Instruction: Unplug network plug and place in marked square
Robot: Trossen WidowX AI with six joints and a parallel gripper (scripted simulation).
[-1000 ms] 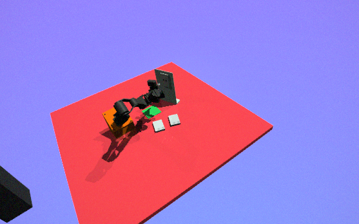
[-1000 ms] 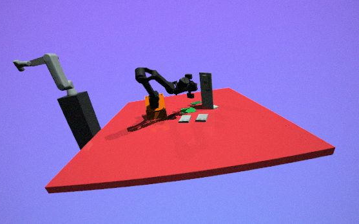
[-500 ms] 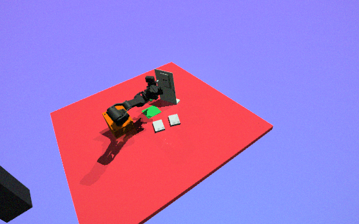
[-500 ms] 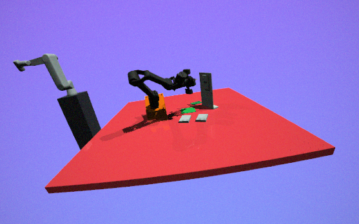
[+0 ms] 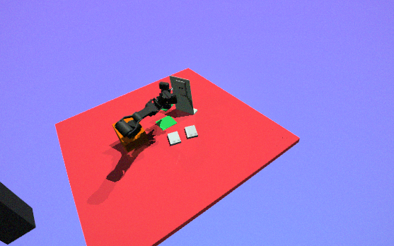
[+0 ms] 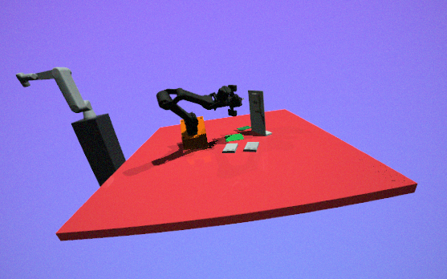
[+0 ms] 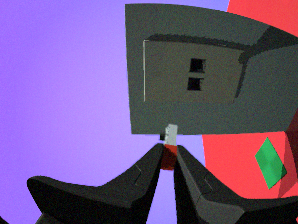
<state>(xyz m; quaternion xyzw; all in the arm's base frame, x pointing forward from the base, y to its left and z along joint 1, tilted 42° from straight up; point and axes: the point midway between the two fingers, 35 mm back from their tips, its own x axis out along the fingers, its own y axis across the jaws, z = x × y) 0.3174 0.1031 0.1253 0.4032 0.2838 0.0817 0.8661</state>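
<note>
Okay, unlock and pull look done; carrying to the square is the step in hand. Fingers [image 5: 173, 99] [image 6: 240, 100] are pinching the red-and-white plug [image 7: 171, 136], pale end at 12 o'clock in the wrist view. Plug is out, apart from the upright panel [image 5: 182, 92] [image 6: 257, 116] [image 7: 175, 117], whose socket openings [image 7: 197, 65] sit bare near 1 o'clock. Tab too small to tell. Two green patches [image 5: 166, 122] [image 6: 234, 138] [image 7: 270, 162] lie on the counter [image 5: 226, 159] [image 6: 236, 192] [image 7: 220, 172], roughly 6 to 7 o'clock from the fingers in the top view; can't tell which is the target. Next: clear the panel, lower onto the right square, release, back off. Dropping from height could bounce it out.
</note>
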